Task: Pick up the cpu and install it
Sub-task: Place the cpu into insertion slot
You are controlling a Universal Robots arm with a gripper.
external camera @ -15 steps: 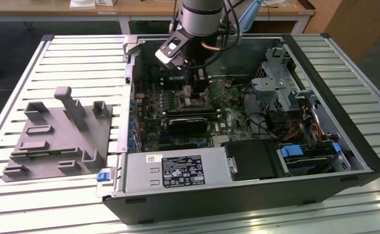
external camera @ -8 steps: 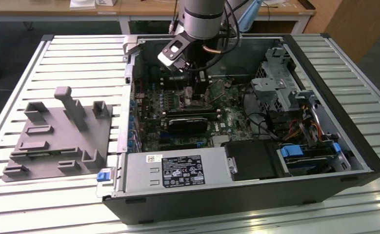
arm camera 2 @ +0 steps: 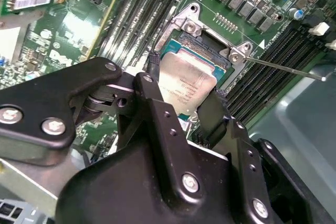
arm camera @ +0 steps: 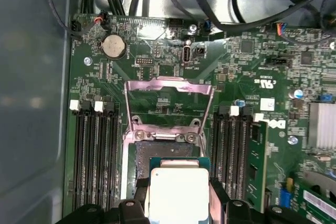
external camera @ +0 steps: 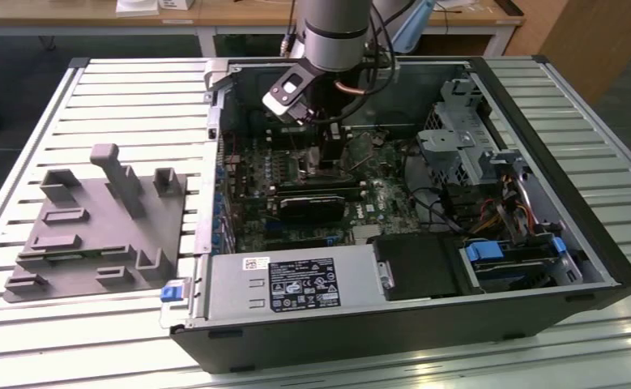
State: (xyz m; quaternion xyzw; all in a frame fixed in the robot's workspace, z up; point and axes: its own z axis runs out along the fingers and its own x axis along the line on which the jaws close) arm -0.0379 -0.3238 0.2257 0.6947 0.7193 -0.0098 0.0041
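Firmly clamped in my gripper (arm camera: 177, 199), the cpu (arm camera: 177, 184) shows a shiny silver square top, pale-rimmed.

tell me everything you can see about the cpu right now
The cpu is a small flat square chip with a pale silvery metal lid that carries faint print and sits on a green-edged base. The hand grips it by two opposite edges between black fingers. It sits over the dark socket on the green motherboard, and the socket's metal frame is swung open. Whether it is fully seated cannot be told.
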